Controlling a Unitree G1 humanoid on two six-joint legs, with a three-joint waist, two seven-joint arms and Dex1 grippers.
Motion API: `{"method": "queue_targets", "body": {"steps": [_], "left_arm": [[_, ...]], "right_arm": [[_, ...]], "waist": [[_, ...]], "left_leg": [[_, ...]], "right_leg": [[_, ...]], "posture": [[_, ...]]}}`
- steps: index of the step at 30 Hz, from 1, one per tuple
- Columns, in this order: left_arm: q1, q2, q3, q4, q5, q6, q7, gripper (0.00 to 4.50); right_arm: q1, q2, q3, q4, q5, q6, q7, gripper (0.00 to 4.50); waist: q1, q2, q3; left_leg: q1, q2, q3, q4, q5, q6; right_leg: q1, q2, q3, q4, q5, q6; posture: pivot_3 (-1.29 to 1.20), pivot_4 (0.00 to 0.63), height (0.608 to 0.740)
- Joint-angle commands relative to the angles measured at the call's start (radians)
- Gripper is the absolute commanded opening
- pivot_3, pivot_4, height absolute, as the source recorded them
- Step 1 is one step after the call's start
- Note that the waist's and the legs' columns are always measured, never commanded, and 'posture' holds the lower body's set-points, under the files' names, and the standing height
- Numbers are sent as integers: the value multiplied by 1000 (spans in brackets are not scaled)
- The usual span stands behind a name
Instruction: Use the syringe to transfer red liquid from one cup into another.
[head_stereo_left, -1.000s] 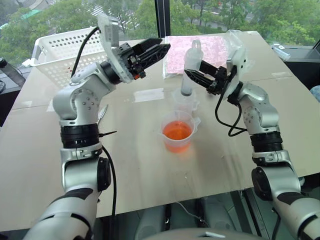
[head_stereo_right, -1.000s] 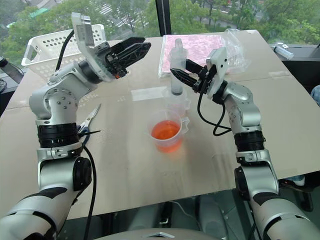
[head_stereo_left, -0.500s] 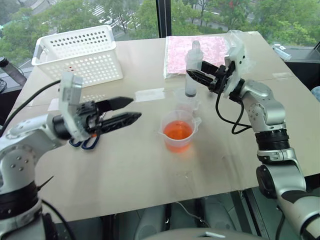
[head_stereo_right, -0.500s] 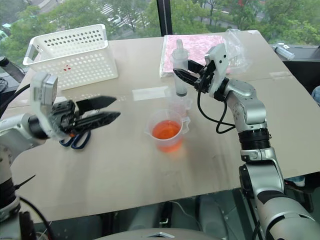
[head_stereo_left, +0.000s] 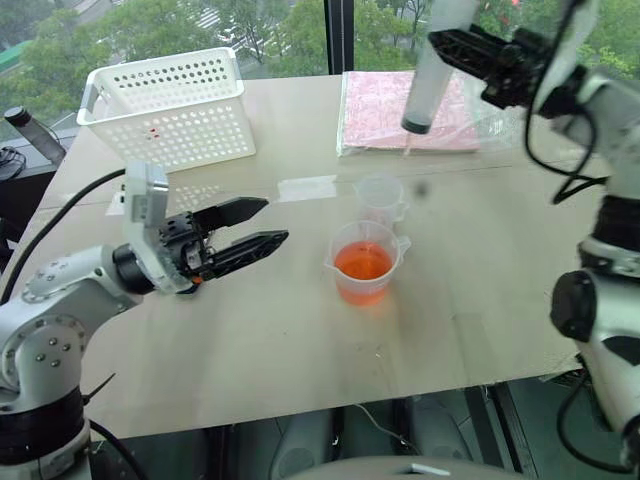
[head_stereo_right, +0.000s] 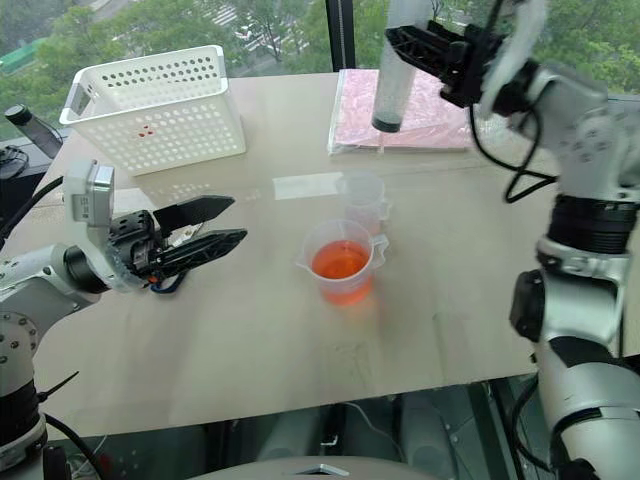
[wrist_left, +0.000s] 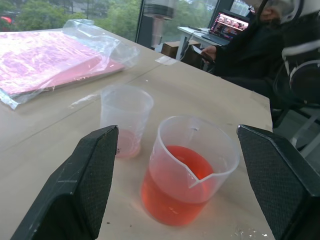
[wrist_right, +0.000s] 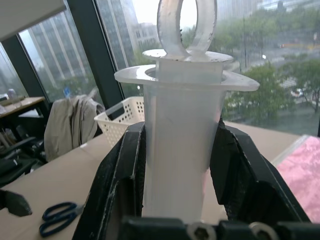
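The right gripper (head_stereo_right: 425, 50) is squeezing the syringe (head_stereo_right: 392, 75) upright, high above and behind the big cup (head_stereo_right: 340, 265). The left gripper (head_stereo_right: 205, 228), jaws wide, is waiting beside that cup.

An upper-floor office. Big windows (head_stereo_left: 260, 25) behind the wide table (head_stereo_left: 300, 330) look down on trees and towers. Beyond the table a person (wrist_left: 250, 45) sits at a laptop (wrist_left: 227, 25).

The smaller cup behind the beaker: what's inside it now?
The smaller cup holds only a faint pinkish film at its bottom; the left finger covers its lower edge.
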Motion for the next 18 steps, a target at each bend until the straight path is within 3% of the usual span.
{"method": "queue_targets", "body": {"steps": [1, 6, 11, 15, 18], "left_arm": [[40, 26, -6, -39, 11, -43, -40, 3835], [73, 56, -49, -37, 60, -99, -102, 3835], [56, 42, -98, -29, 88, -136, -97, 3835], [72, 54, -96, -47, 76, -137, -104, 3835], [81, 63, -89, -48, 76, -141, -111, 3835]], "right_arm": [[43, -123, -40, -80, 72, 244, -24, 1404], [195, -203, 0, -58, 30, 367, -49, 1404], [338, -170, 211, 27, -131, 158, -21, 1404], [307, -115, 319, 220, -269, -14, 1, 1404], [298, -123, 387, 308, -331, -86, 66, 2772]], "waist": [[-1, 0, 0], [-6, 0, 0], [-7, 0, 0], [-8, 0, -1], [3, 0, -1]], "left_leg": [[0, 0, 0, 0, 0, 0], [1, 0, 2, -1, 0, 1], [2, 1, 3, -1, 0, 1], [2, 1, 5, -1, 0, 1], [1, 1, 3, 0, 0, 1]], "right_leg": [[0, 0, 0, -1, 0, 0], [1, 0, 1, -1, 0, 0], [1, 0, 2, 0, 0, 0], [1, 1, 3, 1, 0, 0], [1, 1, 1, 0, 0, 0]], "posture": [[0, 150, 740], [0, 150, 740], [0, 150, 740], [0, 150, 740], [0, 150, 740]]}}
